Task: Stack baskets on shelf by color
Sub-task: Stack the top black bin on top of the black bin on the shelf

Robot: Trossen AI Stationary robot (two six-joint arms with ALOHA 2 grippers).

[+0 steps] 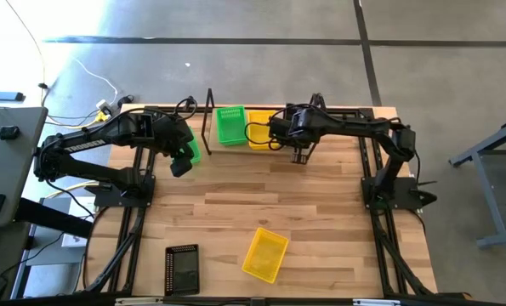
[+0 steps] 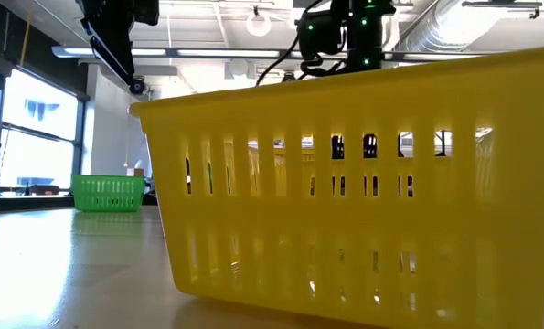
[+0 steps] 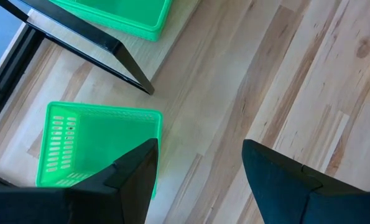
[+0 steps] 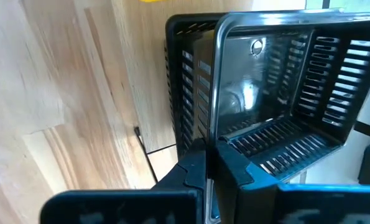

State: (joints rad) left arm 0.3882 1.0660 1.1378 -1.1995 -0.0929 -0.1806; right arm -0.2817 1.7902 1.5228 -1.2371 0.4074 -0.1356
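Left gripper [image 3: 197,174], jaws spread wide and empty, hovers over a loose green basket [image 3: 97,146] lying on the table beside the shelf's [image 1: 208,115] black end frame. In the left wrist view the basket sits mouth up, just off one fingertip rather than between the two, so the jaws probably need a small sideways shift before descent. It is bright green, rectangular, with slotted walls. Right gripper [image 4: 225,168] is clamped on a black basket [image 4: 278,93], held above the shelf beside the yellow stack [image 1: 259,132]. The left arm is nearer the green basket.
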